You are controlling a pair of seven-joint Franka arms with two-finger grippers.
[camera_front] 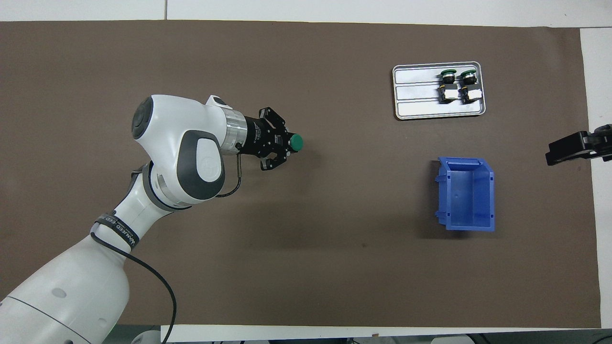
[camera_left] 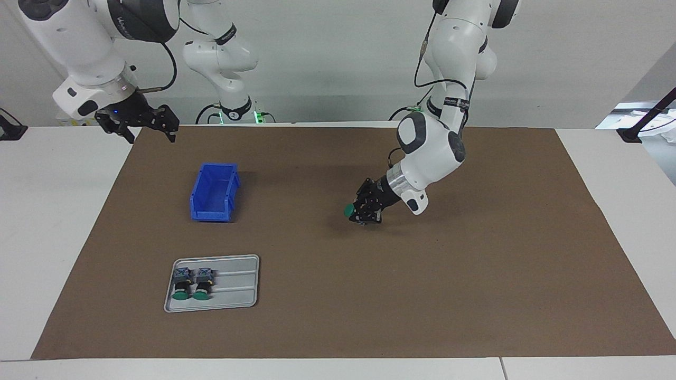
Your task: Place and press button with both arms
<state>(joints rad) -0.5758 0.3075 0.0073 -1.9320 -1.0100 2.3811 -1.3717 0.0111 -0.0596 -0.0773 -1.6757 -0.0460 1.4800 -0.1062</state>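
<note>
A mat (camera_left: 475, 295) covers the table (camera_left: 47, 211). Toward the right arm's end, a bin (camera_left: 214, 192) sits nearer the robots than a tray (camera_left: 237, 285), where two buttons (camera_left: 193, 283) lie side by side

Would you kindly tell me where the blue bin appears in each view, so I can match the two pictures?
Facing view: the blue bin sits left of centre, above the grey tray.
Overhead view: the blue bin sits at the right, below the grey tray.
Shared landmark: the grey tray, farther from the robots than the bin.
</note>
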